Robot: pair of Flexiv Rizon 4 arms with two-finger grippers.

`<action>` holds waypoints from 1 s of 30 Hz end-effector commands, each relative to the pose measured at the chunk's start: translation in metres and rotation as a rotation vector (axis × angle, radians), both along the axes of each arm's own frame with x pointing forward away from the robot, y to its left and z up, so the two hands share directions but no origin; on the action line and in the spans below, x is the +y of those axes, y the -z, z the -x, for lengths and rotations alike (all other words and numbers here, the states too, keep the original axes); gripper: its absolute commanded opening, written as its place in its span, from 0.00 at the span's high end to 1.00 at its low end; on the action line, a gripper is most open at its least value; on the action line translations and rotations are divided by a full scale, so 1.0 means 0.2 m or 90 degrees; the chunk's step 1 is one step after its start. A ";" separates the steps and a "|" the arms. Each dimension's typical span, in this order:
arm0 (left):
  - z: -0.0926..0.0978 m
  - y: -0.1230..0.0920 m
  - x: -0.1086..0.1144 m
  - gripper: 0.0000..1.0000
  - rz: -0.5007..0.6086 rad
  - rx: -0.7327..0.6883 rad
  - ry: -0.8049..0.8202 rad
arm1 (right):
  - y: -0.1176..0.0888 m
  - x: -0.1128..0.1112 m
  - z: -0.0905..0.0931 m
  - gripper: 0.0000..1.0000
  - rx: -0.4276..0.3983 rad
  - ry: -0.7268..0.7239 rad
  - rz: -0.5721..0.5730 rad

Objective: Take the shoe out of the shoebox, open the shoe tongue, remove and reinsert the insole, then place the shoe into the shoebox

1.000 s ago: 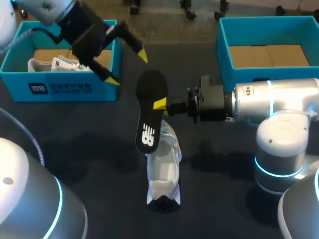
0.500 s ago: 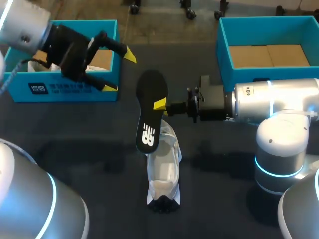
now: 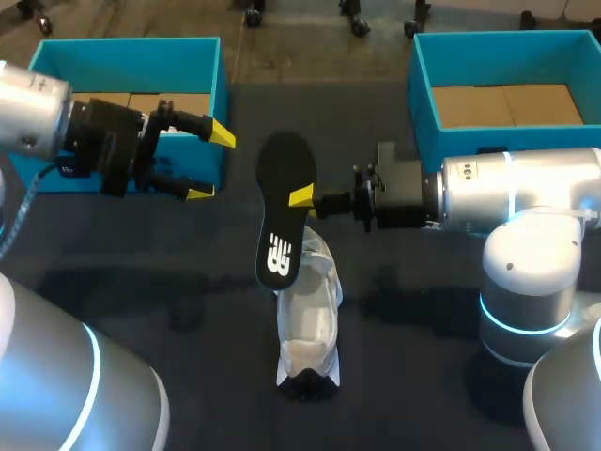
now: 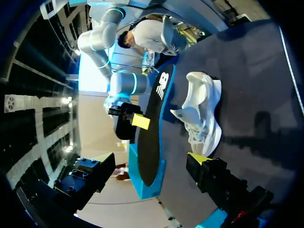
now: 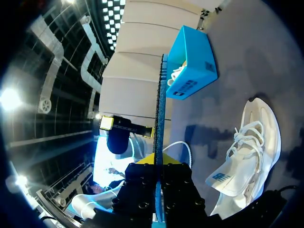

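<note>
From above, a white lace-up sneaker (image 3: pixel 307 319) lies mid-surface, towards the near edge. The right gripper (image 3: pixel 300 197) reaches in from the right edge and is clamped on a black foam insole (image 3: pixel 285 216). The insole is held up roughly flat, its near end over the sneaker's far end. The left gripper (image 3: pixel 210 164) hangs with fingers spread and empty, apart from the insole. It is in front of the blue cardboard shoebox (image 3: pixel 131 43) at the far left corner. A second blue shoebox (image 3: pixel 507 38) stands at the far right corner.

In the left wrist view, the insole is ahead of the open fingers, the sneaker beside it on the surface.

In the right wrist view, the insole shows edge-on, pinched between the fingers, with the sneaker lying lower, beside the gripper.
</note>
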State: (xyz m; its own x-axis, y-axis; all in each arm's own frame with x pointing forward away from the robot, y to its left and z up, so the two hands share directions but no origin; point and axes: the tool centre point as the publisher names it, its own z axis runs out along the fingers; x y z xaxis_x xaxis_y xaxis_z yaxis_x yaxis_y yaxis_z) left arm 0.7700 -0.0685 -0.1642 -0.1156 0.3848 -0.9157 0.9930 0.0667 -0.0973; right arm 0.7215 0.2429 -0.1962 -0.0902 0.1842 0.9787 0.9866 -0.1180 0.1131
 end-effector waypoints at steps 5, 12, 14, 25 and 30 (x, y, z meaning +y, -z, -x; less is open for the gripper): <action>0.01 0.12 -0.09 0.00 0.108 -0.021 -0.044 | 0.00 0.01 0.00 1.00 0.000 0.002 0.001; 0.00 0.14 -0.12 0.00 0.149 -0.031 -0.050 | 0.00 0.01 0.00 1.00 0.000 0.002 0.001; 0.00 0.15 -0.13 0.00 0.159 -0.031 -0.047 | 0.00 0.01 0.00 1.00 0.000 0.002 0.001; 0.01 0.17 -0.20 0.00 0.206 -0.029 -0.030 | 0.00 0.01 0.00 1.00 0.000 0.002 0.001; 0.02 0.17 -0.25 0.00 0.222 -0.033 -0.027 | 0.00 0.01 0.00 1.00 0.000 0.002 0.001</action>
State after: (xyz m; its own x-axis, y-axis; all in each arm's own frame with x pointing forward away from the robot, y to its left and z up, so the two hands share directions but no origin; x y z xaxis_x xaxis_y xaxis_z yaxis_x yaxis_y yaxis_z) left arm 0.7626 -0.1103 -0.1953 -0.0795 0.0512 -0.9955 0.9942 0.0763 -0.0755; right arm 0.7216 0.2428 -0.1962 -0.0900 0.1842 0.9788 0.9865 -0.1183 0.1129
